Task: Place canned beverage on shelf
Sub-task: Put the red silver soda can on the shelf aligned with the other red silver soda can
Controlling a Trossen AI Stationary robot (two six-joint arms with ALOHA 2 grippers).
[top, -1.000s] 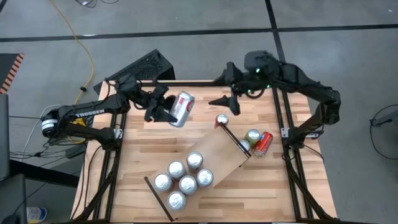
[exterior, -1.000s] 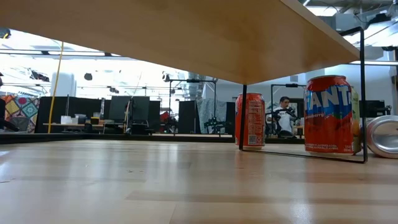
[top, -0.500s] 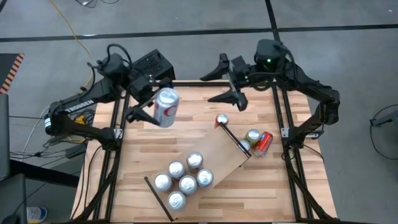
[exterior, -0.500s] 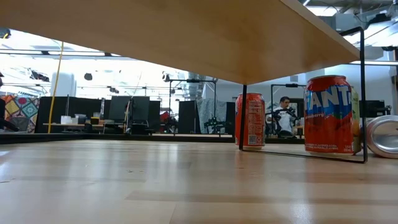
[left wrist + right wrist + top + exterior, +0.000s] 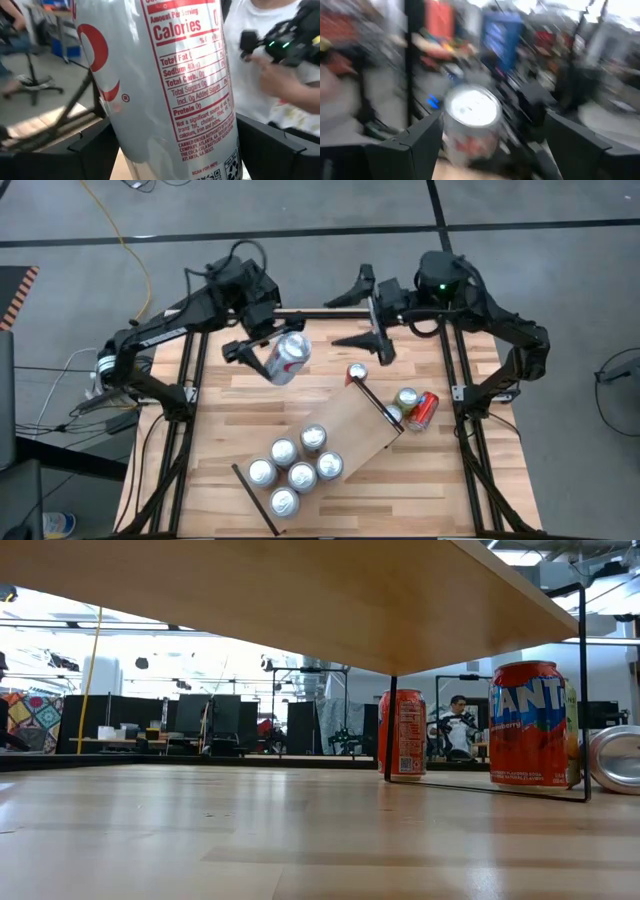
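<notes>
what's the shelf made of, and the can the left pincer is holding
Shelf: looks like pale plain wood, matte, with thin black, probably metal, end strips.
Can in the left pincer: likely aluminium, glossy silver print and a bare metal top.

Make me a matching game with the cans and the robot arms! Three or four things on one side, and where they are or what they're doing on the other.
Things:
1. silver can
2. red can
3. right gripper
4. shelf

States:
A. lying on its side on the table
B. jaws open, holding nothing
C. carries six upright cans
D. held in the air by the left gripper

Pairs: 1-D, 2-A, 3-B, 4-C
</notes>
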